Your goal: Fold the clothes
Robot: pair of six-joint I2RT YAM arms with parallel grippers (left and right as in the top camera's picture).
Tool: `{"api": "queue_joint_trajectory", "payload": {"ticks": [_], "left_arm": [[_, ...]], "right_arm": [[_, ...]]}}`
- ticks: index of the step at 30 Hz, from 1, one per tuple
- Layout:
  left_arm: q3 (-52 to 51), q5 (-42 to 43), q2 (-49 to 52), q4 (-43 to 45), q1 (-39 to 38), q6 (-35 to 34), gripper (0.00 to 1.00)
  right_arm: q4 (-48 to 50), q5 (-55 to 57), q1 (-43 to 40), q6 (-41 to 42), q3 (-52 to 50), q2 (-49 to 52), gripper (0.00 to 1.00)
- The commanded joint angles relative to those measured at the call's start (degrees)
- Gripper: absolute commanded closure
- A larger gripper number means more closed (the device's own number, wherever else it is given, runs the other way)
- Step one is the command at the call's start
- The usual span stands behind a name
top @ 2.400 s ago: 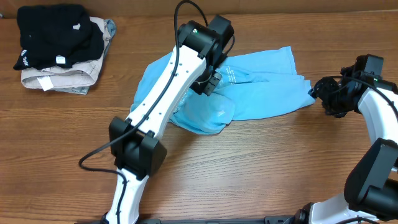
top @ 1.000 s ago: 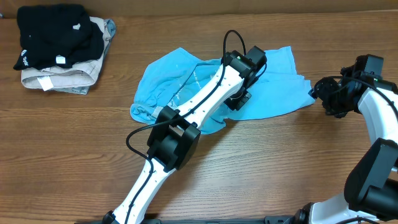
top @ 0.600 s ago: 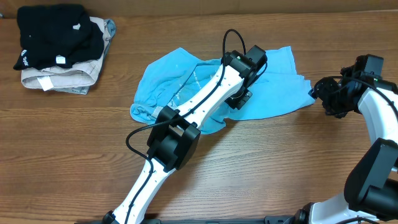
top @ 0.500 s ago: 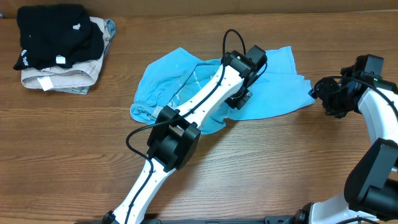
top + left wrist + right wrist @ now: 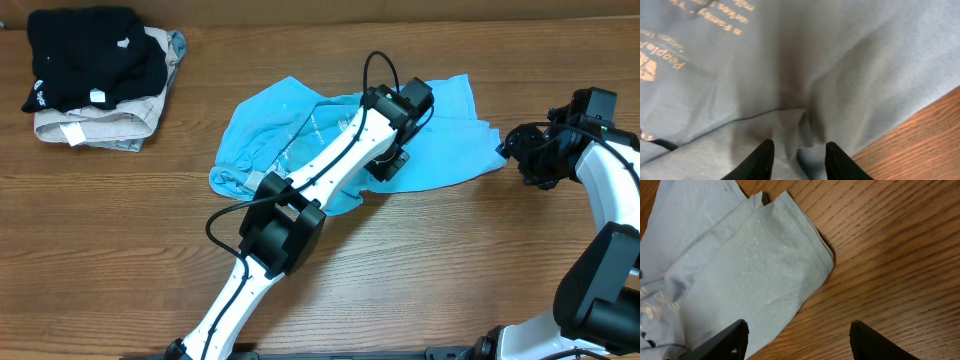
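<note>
The clothes are one light blue T-shirt, lying rumpled in the middle of the table, its white print showing near the left arm. My left arm reaches across it, and the left gripper points down onto the shirt's middle. In the left wrist view the shirt fills the frame; the left gripper stands partly open, with a small pucker of fabric between its fingertips. My right gripper hovers at the shirt's right edge. In the right wrist view it is partly open, over a hemmed corner of the shirt and bare wood.
A black folded garment lies on a beige folded one at the back left corner. The wooden table shows bare in front of the shirt. The left arm's elbow stands over the shirt's front edge.
The left arm swung right across the shirt, uncovering its left half. In the last half second the left wrist shifted slightly and its jaws are closing. The right arm has not moved.
</note>
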Motion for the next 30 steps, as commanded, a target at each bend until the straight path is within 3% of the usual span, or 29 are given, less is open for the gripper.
{"api": "queue_joint_trajectory", "payload": {"ticks": [1, 6, 16, 20, 21, 30], "left_arm": [[0.4, 0.7, 1.6, -0.1, -0.5, -0.6, 0.67], [0.4, 0.7, 1.6, 0.3, -0.5, -2.2, 0.76], [0.4, 0.7, 2.0, 0.9, -0.4, -2.3, 0.76], [0.4, 0.5, 2.0, 1.3, 0.0, -2.9, 0.89], [0.4, 0.4, 2.0, 1.3, 0.1, -3.2, 0.96], [5.0, -1.9, 1.6, -2.1, 1.8, -4.5, 0.96]], "right_arm": [[0.1, 0.6, 0.4, -0.2, -0.5, 0.1, 0.31], [0.0, 0.6, 0.4, -0.2, -0.5, 0.1, 0.31], [0.0, 0.6, 0.4, -0.2, -0.5, 0.1, 0.31], [-0.2, 0.6, 0.4, -0.2, -0.5, 0.1, 0.31], [-0.2, 0.6, 0.4, -0.2, -0.5, 0.1, 0.31], [-0.1, 0.6, 0.4, -0.2, -0.5, 0.1, 0.34]]}}
